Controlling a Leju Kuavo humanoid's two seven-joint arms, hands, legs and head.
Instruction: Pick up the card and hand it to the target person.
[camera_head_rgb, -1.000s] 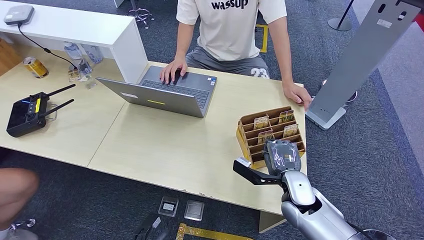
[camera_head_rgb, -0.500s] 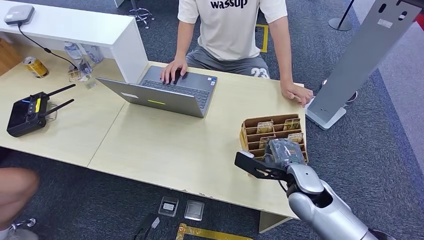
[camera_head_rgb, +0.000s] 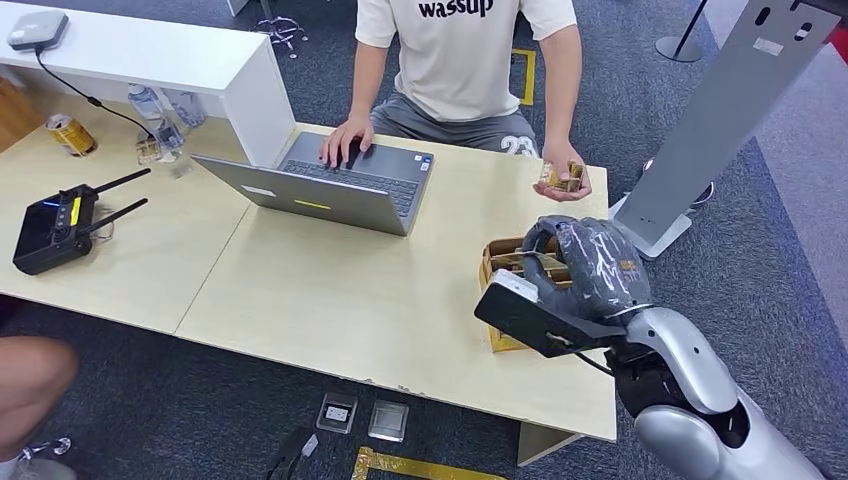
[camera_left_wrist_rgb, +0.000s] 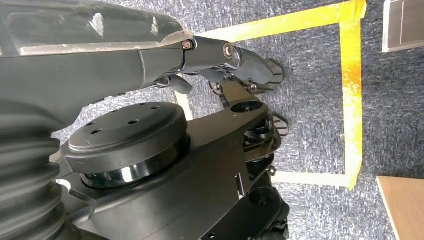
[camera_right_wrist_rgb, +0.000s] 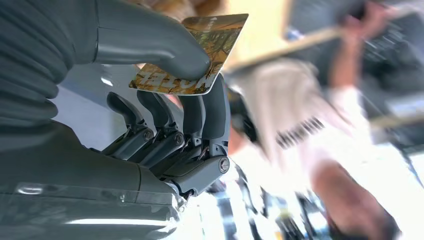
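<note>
The right hand (camera_right_wrist_rgb: 165, 100) pinches the card (camera_right_wrist_rgb: 192, 52) between thumb and fingers, just above the wooden card rack (camera_head_rgb: 492, 268) at the table's near right corner. That pinch, I judge, should hold firm while the arm carries the card level toward the seated person's raised hand (camera_head_rgb: 562, 178) beyond, releasing only once it is taken.

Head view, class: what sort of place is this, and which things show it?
Probably an office or reception desk: a light wooden desk with an open laptop a seated person is using, a wooden card rack, and grey carpet underfoot.
</note>
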